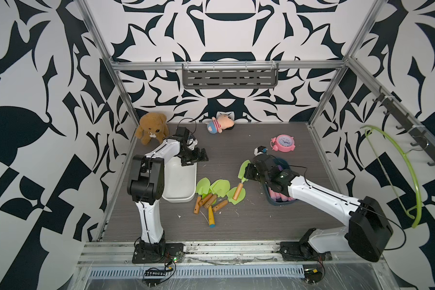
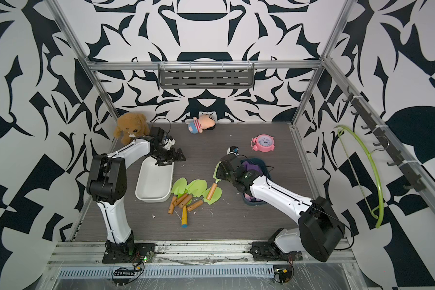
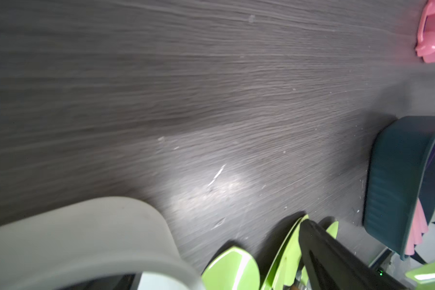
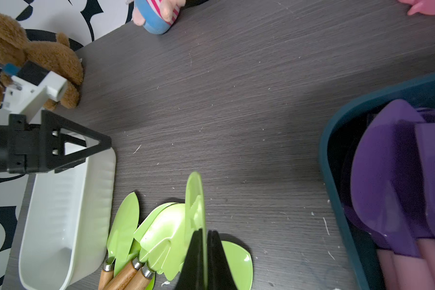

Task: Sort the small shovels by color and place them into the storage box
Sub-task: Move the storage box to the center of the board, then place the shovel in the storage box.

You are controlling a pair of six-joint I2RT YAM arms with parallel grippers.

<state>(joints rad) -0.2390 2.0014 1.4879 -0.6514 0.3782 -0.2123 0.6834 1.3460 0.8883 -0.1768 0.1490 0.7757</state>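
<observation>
Upper left of the top views: brown teddy bear (image 1: 152, 126), not a task item. Just right of it the left fingers (image 4: 99, 145) are seen spread wide and empty, hovering over the far end of the white box (image 1: 178, 199), which looks empty. At frame centre a pile of green shovels (image 1: 220, 187) lies on the bench (image 1: 236, 226) just beside that box, brown handles fanned toward the lower edge. One yellow-handled shovel (image 1: 210, 216) with a blue tip is at the pile's lower end. Right of the pile one green shovel (image 1: 244, 169) is pinched by its blade between the right fingers (image 4: 219, 263), blade edge-on, handle hanging over another green blade; contact there cannot be told. Further right the blue box (image 1: 276, 203) is seen holding purple shovels (image 4: 392, 175) with pink handles, partly hidden under the right arm. Pink clock (image 1: 284, 142) at upper right, ignored. Step judged: the held green shovel is to be carried leftward into the white box. The shovel should be raised first so the handle clears the pile. Travel should be kept above the box rim, and the near end of the box targeted so the left arm is avoided. The shovel should be laid lengthwise and released low, since the thin blade pinch is likely to let it swing.
</observation>
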